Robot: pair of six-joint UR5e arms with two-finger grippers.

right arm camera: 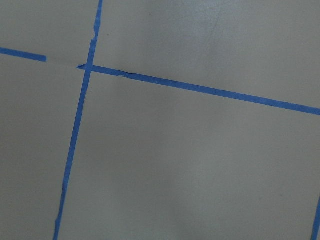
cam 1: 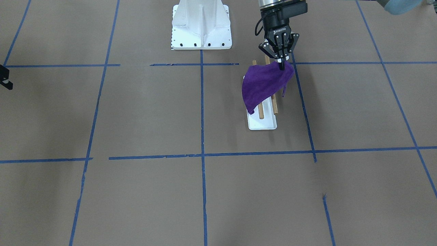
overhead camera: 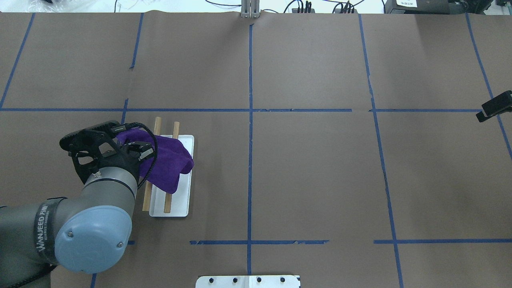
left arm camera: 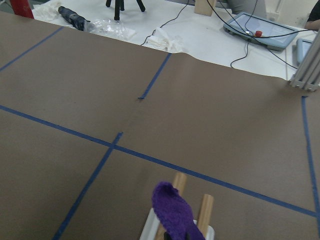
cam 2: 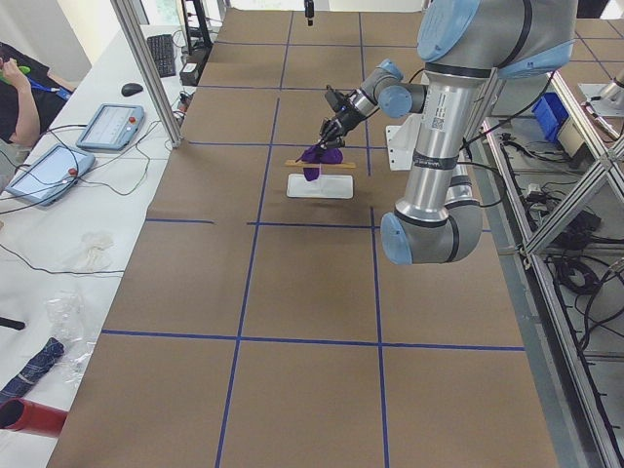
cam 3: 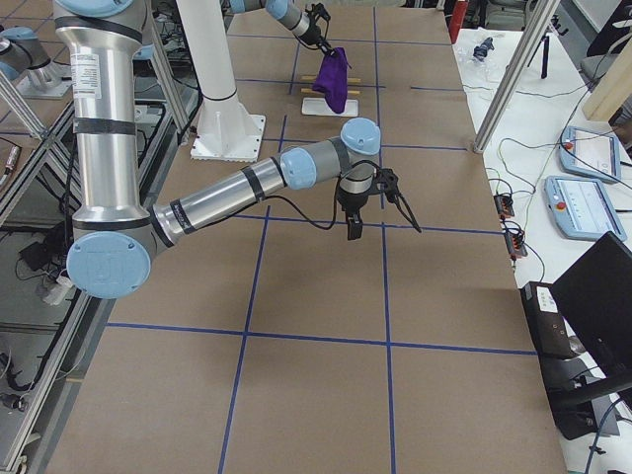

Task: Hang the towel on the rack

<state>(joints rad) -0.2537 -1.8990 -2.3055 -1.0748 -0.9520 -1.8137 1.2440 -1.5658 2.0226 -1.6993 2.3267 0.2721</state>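
The purple towel lies draped across the two wooden rods of the rack. It covers their middle stretch, and both ends of each rod stick out bare. From the overhead view the cloth spills past the second rod and over the edge of the rack's white base, on the side away from the arm. One corner of the towel is lifted above the rods, and there the left hand has its fingers pinched together on the fabric, pointing diagonally down. The left wrist camera shows only a purple fold of towel rising in front of the rod tips. The rack stands on the bench, which is covered in brown paper crossed by blue tape lines, just beside one of those lines on the robot's left half. A white metal pedestal with bolt holes stands near the rack, towards the robot. Well apart from all this, the right hand hangs above bare paper with its fingers apart, holding nothing.
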